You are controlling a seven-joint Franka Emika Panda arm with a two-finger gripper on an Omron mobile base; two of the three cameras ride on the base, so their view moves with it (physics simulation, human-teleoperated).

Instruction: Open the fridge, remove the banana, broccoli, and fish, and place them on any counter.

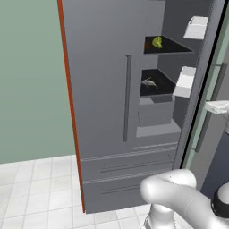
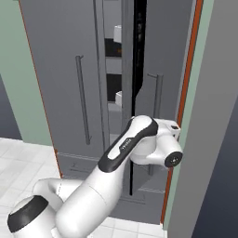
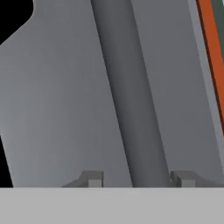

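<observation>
Two items on fridge (image 1: 103, 67) shelves: broccoli (image 1: 157, 42) upper, fish (image 1: 150, 83) lower; pincer (image 3: 138, 178) apart astride door handle (image 3: 129, 96).

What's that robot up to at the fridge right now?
Pincer open astride right door handle. Fridge ajar; broccoli and fish on shelves. Nothing blocking.

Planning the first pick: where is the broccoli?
In the left base view, the broccoli sits on the fridge's upper dark shelf, above the fish.
</observation>
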